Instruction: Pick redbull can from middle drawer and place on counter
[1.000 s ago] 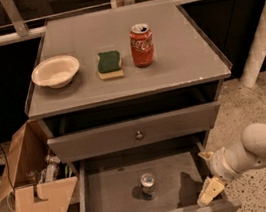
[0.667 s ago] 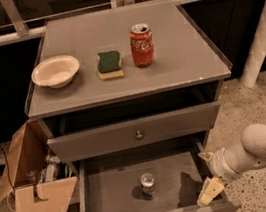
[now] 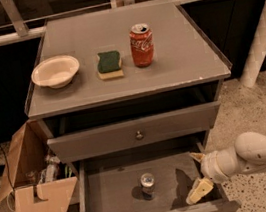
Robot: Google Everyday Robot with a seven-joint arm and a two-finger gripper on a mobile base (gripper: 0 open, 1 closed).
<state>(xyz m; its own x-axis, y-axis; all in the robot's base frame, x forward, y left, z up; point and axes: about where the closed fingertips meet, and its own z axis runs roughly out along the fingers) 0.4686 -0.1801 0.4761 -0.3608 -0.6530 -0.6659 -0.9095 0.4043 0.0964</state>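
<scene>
redbull can (image 3: 147,184) upright in middle drawer (image 3: 107,196), gripper (image 3: 193,178) beside it, jaws apart, Coca-Cola can (image 3: 141,45) on counter (image 3: 191,57)

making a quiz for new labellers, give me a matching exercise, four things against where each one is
Things:
1. redbull can
2. coke can
3. bowl
4. gripper

Places:
a. left part of the counter
b. standing on the middle drawer floor
c. open, at the middle drawer's right end
d. on the counter, right of the sponge

Pairs: 1-b, 2-d, 3-a, 4-c
</scene>
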